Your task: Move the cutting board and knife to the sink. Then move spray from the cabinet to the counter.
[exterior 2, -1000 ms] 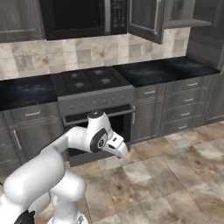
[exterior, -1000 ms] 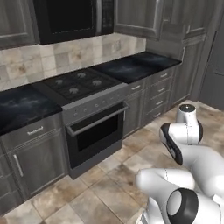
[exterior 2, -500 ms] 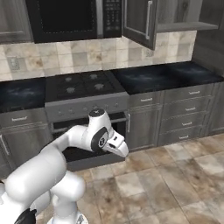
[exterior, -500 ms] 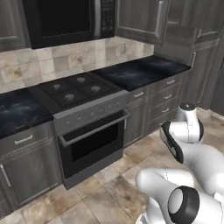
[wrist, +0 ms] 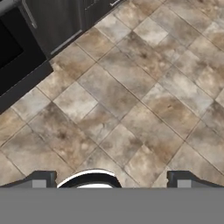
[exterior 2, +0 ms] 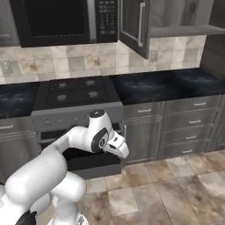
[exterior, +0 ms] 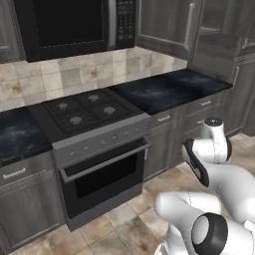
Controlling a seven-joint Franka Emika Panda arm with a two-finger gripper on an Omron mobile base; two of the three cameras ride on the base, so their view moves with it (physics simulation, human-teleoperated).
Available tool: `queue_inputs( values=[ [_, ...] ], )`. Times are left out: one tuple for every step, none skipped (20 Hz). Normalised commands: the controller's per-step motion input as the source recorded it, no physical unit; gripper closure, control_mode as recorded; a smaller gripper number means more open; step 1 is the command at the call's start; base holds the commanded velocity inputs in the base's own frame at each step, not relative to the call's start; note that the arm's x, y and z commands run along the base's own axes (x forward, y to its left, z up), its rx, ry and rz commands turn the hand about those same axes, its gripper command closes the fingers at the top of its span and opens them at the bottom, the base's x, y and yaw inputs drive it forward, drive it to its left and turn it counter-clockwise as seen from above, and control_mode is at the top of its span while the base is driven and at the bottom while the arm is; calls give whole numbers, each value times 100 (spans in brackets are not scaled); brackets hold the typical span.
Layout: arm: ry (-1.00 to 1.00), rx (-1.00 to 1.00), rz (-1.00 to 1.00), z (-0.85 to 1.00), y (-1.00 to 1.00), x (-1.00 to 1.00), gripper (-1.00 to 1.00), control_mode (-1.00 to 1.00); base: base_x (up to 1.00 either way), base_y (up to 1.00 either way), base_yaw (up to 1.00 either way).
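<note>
**Q:** Where are the task items, and how will they handle?

**A:** The counter (exterior 2: 171, 83) lies beside the stove (exterior 2: 77, 90); the cabinet (exterior 2: 134, 24) hangs above it, door ajar. Board, knife and spray cannot be located here. Judged from the task: the board is stiff, so grip an edge; take the knife by its handle; the spray is light, so grasp its body.

**Q:** Tool state?

**A:** The gripper (wrist: 111, 178) is spread fully apart, empty, pointing at floor tiles (wrist: 131, 96), touching nothing.

both base views face the stove (exterior: 89, 112); hand view faces floor.
</note>
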Motion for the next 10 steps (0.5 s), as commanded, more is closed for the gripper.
queue_inputs(
  values=[
    [0, 0, 0, 0, 0, 0, -100, 100, 71, -34, 20],
    [0, 0, 0, 0, 0, 0, -100, 100, 70, -35, 19],
    [0, 0, 0, 0, 0, 0, -100, 100, 71, -35, 19],
    [0, 0, 0, 0, 0, 0, -100, 100, 70, -35, 19],
    [0, 0, 0, 0, 0, 0, -100, 100, 70, -35, 19],
    [0, 0, 0, 0, 0, 0, -100, 100, 68, -37, 19],
    [0, 0, 0, 0, 0, 0, -100, 100, 68, -37, 18],
    [0, 0, 0, 0, 0, 0, -100, 100, 67, -38, 18],
    [0, 0, 0, 0, 0, 0, -100, 100, 67, -38, 18],
    [0, 0, 0, 0, 0, 0, -100, 100, 66, -39, 18]
  ],
)
